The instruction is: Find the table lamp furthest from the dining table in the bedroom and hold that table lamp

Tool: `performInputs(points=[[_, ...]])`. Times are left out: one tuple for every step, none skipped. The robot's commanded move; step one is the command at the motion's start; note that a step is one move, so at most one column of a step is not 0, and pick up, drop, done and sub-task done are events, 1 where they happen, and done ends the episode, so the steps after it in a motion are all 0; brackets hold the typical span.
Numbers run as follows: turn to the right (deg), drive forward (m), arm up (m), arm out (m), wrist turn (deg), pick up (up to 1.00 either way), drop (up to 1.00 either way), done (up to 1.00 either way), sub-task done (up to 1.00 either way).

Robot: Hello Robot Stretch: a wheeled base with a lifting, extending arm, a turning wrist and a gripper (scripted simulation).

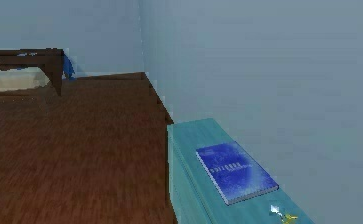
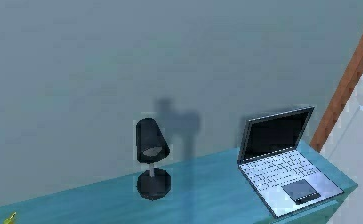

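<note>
one black table lamp [image 2: 151, 148] stands on the teal desk [image 2: 211, 196] near a laptop [image 2: 279, 140]: found, i judge, not yet held; tool state i cannot tell.

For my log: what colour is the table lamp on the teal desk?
Black, shade and base alike: table lamp, clearest in the arm side view.

This looks like a room in a home, perhaps a bedroom or study. A teal desk [image 1: 194, 140] against a plain wall [image 1: 269, 60] carries a black table lamp [image 2: 151, 150], a laptop [image 2: 284, 160] and a blue book [image 1: 236, 172]. The floor [image 1: 79, 140] is dark wood, and what may be a bed frame [image 1: 34, 65] stands far off.
</note>
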Motion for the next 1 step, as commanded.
performInputs(points=[[0.0, 0.0, 0.5, 0.0, 0.0, 0.0, 0.0, 0.0, 0.0]])
